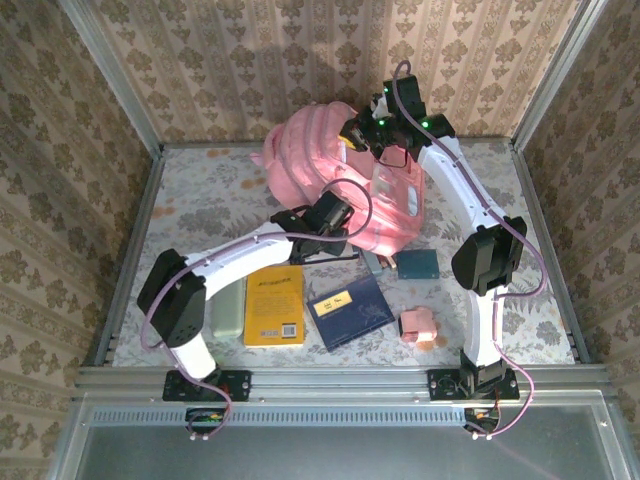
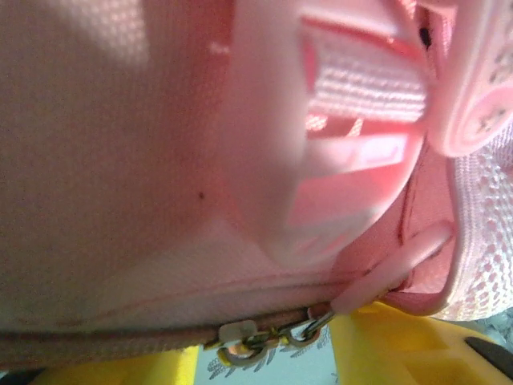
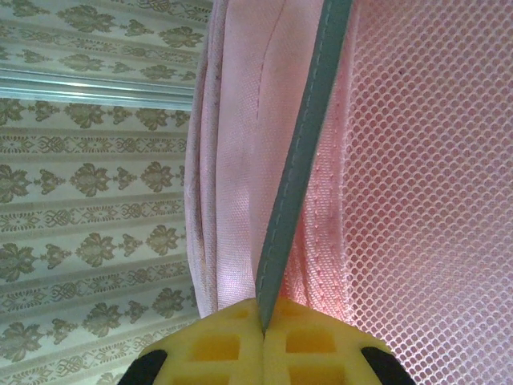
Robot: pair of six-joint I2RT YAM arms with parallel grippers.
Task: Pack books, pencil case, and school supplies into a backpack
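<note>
The pink backpack (image 1: 310, 160) lies at the back middle of the table. My right gripper (image 1: 366, 136) is at its top; in the right wrist view it (image 3: 263, 318) is shut on a grey-teal trim strip (image 3: 300, 152) of the backpack (image 3: 240, 120). My left gripper (image 1: 338, 214) is at the bag's near edge. In the left wrist view it (image 2: 264, 354) is open, its yellow fingers (image 2: 401, 349) either side of two metal zip sliders (image 2: 240, 340) on the backpack (image 2: 120, 160). In front lie the yellow book (image 1: 274, 305), navy book (image 1: 350, 310) and mint pencil case (image 1: 230, 308).
A teal square (image 1: 417, 264), a slim grey-teal bar (image 1: 373, 262) and a pink blocky piece (image 1: 418, 324) lie right of the books. Patterned walls and metal rails (image 1: 120, 260) enclose the table. The right arm arches over the table's right side.
</note>
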